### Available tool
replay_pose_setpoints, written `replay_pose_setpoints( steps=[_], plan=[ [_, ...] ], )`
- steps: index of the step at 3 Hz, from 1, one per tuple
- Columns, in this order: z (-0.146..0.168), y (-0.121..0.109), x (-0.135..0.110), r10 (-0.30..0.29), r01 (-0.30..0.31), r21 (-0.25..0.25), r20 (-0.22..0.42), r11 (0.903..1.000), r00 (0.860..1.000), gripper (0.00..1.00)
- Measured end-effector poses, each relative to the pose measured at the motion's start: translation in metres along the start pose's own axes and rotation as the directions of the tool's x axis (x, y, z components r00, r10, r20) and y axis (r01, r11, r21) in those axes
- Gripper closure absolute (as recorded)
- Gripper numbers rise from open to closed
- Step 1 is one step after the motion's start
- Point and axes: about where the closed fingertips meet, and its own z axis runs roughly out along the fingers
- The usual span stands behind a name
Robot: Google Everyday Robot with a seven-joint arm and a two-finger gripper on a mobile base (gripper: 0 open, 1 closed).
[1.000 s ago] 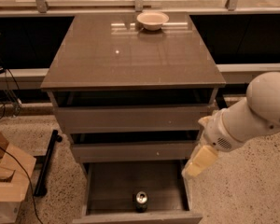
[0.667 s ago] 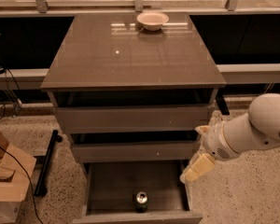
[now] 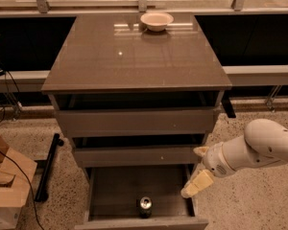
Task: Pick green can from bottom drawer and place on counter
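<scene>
End effector (image 3: 195, 173) at drawer (image 3: 129, 191) edge, can (image 3: 145, 206) inside

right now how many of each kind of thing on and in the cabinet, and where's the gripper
can: 1, in the bottom drawer
bowl: 1, on the counter
drawers: 3
gripper: 1, by the bottom drawer's right edge
total: 6

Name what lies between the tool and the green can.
Camera view: only bare bottom drawer floor separates the green can from the tool, which hangs at the drawer's right wall.
</scene>
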Motion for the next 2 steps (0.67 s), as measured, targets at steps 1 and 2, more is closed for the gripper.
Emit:
replay_pose_setpoints(
  steps=[1, 2],
  plan=[
    [0.000, 0.000, 0.000, 0.000, 0.000, 0.000, 0.000, 1.0000, 1.000, 0.00],
    [0.021, -0.006, 0.001, -0.006, 0.006, 0.011, 0.031, 0.9999, 1.000, 0.00]
  ],
)
